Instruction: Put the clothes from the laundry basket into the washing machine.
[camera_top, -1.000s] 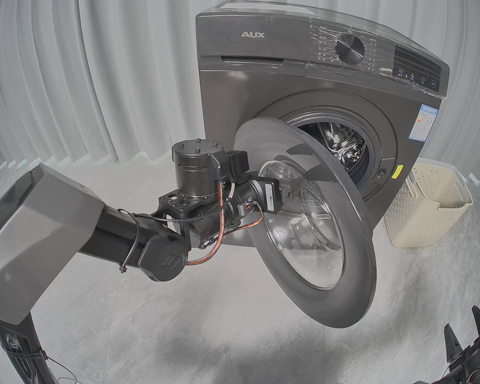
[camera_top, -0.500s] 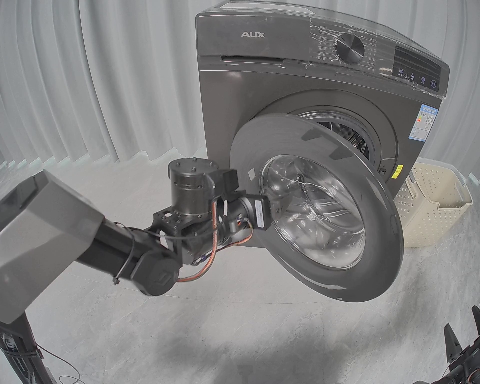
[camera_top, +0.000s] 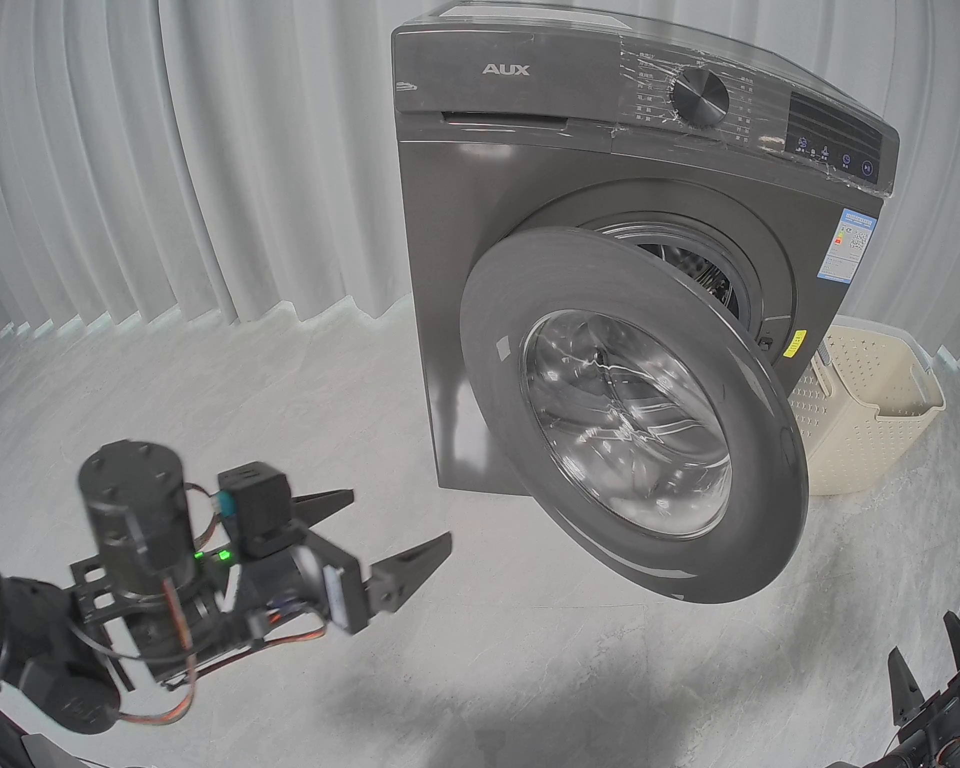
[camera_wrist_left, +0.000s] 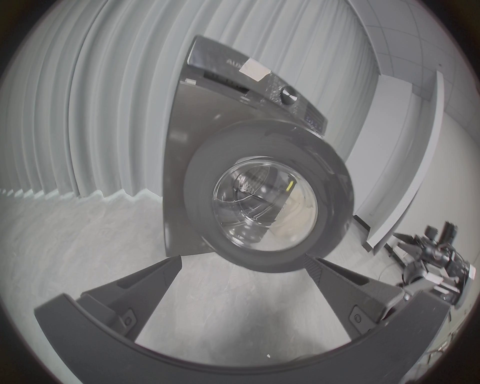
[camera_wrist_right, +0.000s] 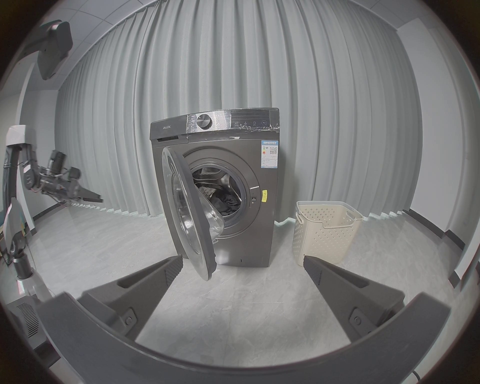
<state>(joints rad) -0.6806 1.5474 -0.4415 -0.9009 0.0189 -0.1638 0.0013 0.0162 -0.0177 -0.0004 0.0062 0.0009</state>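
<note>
- The left claw (camera_top: 400, 517) hangs low at the near left. Its two dark wedge fingers are spread wide with nothing between them.
- The right claw (camera_wrist_right: 240, 280) sits low at the near right, equally wide open and empty.
- From the left claw, the door (camera_top: 640, 440) lies farther off and to the right, well apart, with its outer face turned towards that claw. I judge the left arm the nearer one to it.
- The door is a round dark-grey disc with a clear glass bowl at its centre. It is hinged on its left side and stands partway out from the washing machine (camera_top: 470, 250), its free edge swung near and right.
- Behind it shows the ribbed steel drum (camera_top: 695, 272), where dark, limp clothes (camera_wrist_right: 222, 197) lie heaped.
- The laundry basket (camera_top: 870, 410), cream perforated plastic with a flared rim, stands on the floor (camera_top: 500, 650) just beside the machine's right side. What I can see of its inside looks bare.
- Loading looks done. A closing push would best land near the door's free edge.
- White pleated curtains (camera_top: 200, 150) hang behind.
</note>
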